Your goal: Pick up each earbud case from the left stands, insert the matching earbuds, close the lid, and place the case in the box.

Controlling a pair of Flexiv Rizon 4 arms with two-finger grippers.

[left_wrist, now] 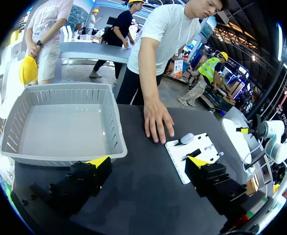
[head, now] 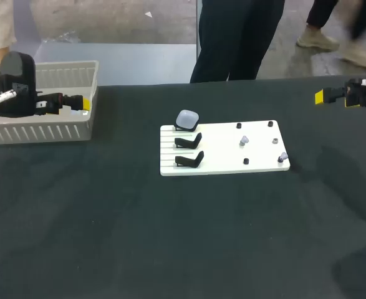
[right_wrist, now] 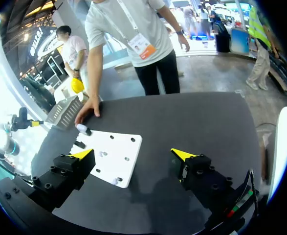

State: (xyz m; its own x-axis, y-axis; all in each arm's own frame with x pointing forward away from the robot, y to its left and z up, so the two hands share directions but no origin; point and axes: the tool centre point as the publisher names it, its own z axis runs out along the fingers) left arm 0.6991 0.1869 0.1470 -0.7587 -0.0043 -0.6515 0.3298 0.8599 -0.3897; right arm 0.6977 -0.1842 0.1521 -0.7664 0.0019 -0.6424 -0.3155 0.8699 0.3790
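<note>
The grey earbud case [head: 187,118] sits on the top stand at the upper left of the white board [head: 223,163], mid-frame. A hand [left_wrist: 158,122] rests on the table beside it. The left gripper [head: 83,103], upper left over the basket [head: 45,132], and the right gripper [head: 318,96], upper right, both have fingers spread apart and hold nothing.

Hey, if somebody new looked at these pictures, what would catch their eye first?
Probably the white board in the middle of the dark table, with one pale earbud case on the rearmost of its three left stands. Next, the grey basket at the table's left, with the left end effector open beside it. In the wrist views a person's hand lies flat on the table by the board.
</note>
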